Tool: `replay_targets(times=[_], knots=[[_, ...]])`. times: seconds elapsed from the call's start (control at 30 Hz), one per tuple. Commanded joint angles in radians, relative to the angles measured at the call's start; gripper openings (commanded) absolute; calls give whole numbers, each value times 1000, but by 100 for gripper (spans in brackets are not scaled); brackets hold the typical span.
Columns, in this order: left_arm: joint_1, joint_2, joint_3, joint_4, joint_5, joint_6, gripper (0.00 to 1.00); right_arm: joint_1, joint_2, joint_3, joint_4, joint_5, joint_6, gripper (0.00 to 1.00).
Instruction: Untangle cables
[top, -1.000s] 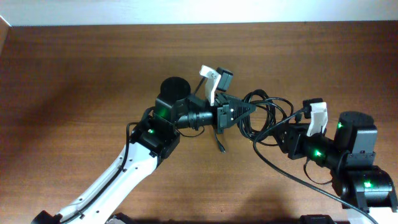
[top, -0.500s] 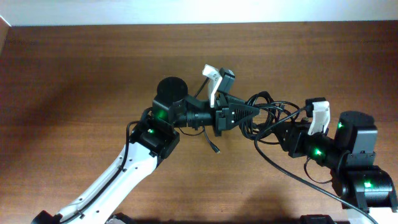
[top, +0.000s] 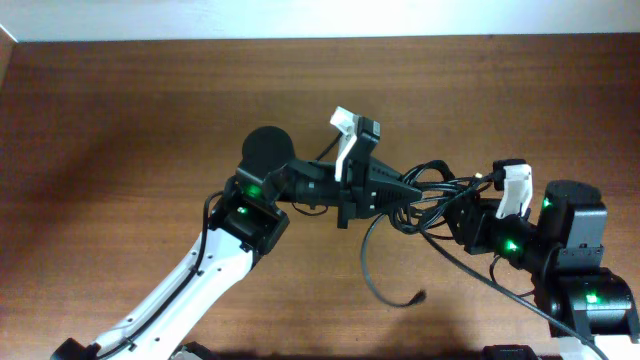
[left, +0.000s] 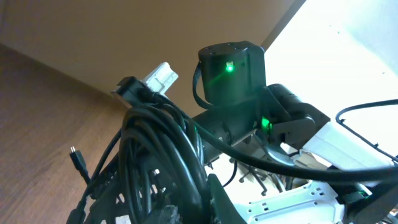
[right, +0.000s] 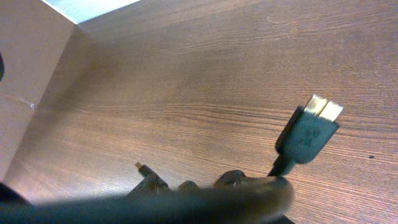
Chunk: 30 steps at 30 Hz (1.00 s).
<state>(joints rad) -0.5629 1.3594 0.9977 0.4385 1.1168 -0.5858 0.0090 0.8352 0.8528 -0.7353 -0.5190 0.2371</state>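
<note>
- Since 0.5 s ago, 1 loose strand (top: 363, 258) has swung down from the bundle, and its plug end (top: 418, 297) now sits at lower centre of the overhead frame, over the table (top: 130, 130).
- The left gripper (top: 408, 189) has reached further right and is clenched on the cables (top: 432, 178), just right of centre.
- The right gripper (top: 452, 212) meets the same bundle from the right, but its grip cannot be told.
- In the right wrist view, a flat plug (right: 309, 129) hangs at right of the frame.
</note>
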Motion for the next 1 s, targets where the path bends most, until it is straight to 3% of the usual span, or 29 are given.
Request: replay_targets(times=[0.0,0.4,0.97], knots=[[56,-31,18,26,78,-91,0,-4,26,0,-13,95,7,38],[202,-31,18,287,152,-320,0,-4,32,0,-47,136,7,38],[499,-32,18,283,209,-409,0,-4,32,0,-62,150,7,38]])
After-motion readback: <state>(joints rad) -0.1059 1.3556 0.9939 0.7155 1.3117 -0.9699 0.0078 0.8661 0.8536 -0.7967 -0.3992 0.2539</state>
